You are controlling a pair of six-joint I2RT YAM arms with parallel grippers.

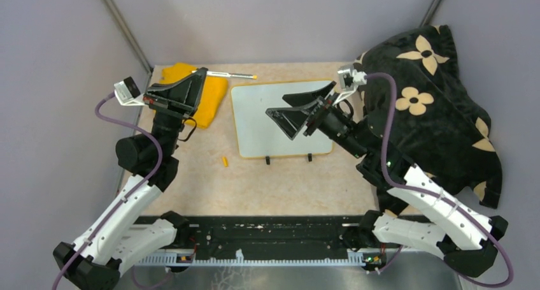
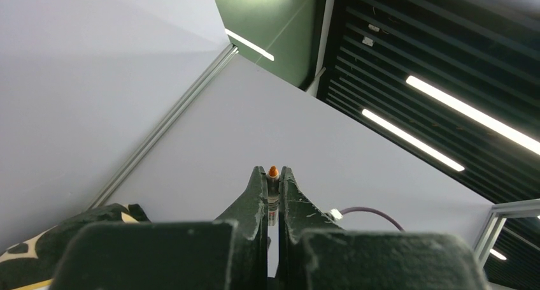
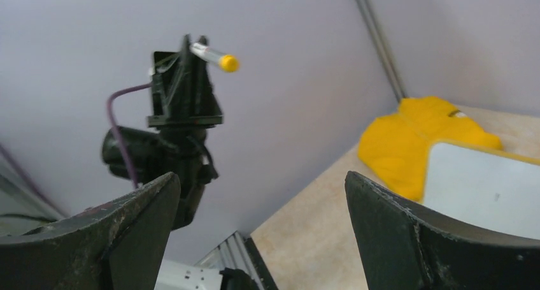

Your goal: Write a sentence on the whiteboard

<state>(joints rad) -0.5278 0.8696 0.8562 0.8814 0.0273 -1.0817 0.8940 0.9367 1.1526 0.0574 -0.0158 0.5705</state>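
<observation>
1. grips a silver marker (image 1: 230, 74) in the left claw (image 1: 204, 73), clenched tight, upper left of the top view, yellow-orange tip pointing toward frame right.
2. shows, at the centre of the left wrist view, that tip poking out just past the closed fingers (image 2: 258, 194).
3. keeps the right claw (image 1: 276, 105) released, jaws spread wide, over the middle of the whiteboard (image 1: 255, 121).
4. finds the whiteboard flat on the counter (image 1: 267, 188), centre of the top view, face plain white, two black feet at its lower edge.
5. sets a yellow cloth (image 1: 213, 102) just left of the board, partly behind the left claw.
6. puts a small yellow-orange piece (image 1: 224, 161) on the counter near the board's lower left corner.
7. drapes a black flowered cloth (image 1: 433, 124) along the frame's right side.
</observation>
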